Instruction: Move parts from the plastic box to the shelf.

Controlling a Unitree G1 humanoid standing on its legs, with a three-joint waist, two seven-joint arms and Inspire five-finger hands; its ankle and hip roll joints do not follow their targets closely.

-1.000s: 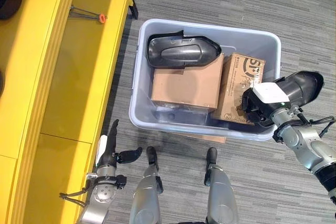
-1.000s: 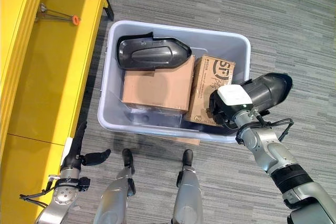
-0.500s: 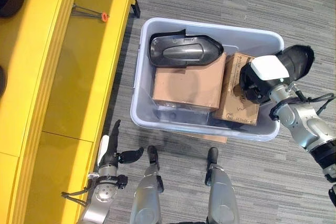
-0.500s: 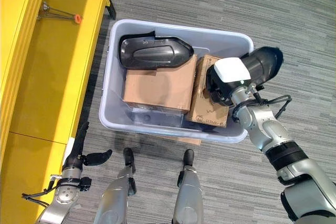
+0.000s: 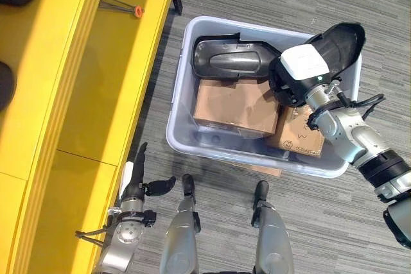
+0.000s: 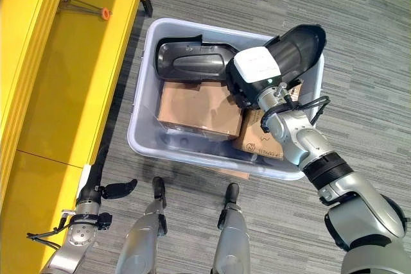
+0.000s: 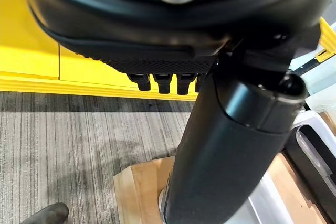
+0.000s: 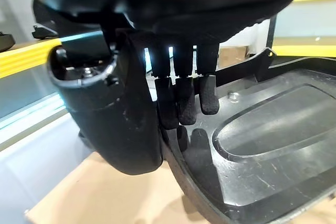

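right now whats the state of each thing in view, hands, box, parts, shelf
right hand: fingers closed on a black part's rim, holding it
left hand: open, low by the shelf
other black plastic part: lying on top of the cartons
plastic box: open-topped, on the floor
cardboard cartons: closed, inside the box
yellow shelf: lower level bare

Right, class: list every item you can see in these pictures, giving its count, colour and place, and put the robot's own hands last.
Plastic box: one, pale grey, on the floor beside the shelf.
Moulded parts: two, black, one lying at the box's far end on top of a cardboard box, one in the right hand.
Cardboard boxes: two, brown, side by side inside the plastic box.
Shelf: one, yellow, at the robot's left.
Orange-tipped tool: one, on the shelf's far end.
Left hand: dark, fingers straight, low beside the shelf.
Right hand: dark, fingers closed on a moulded part's edge.
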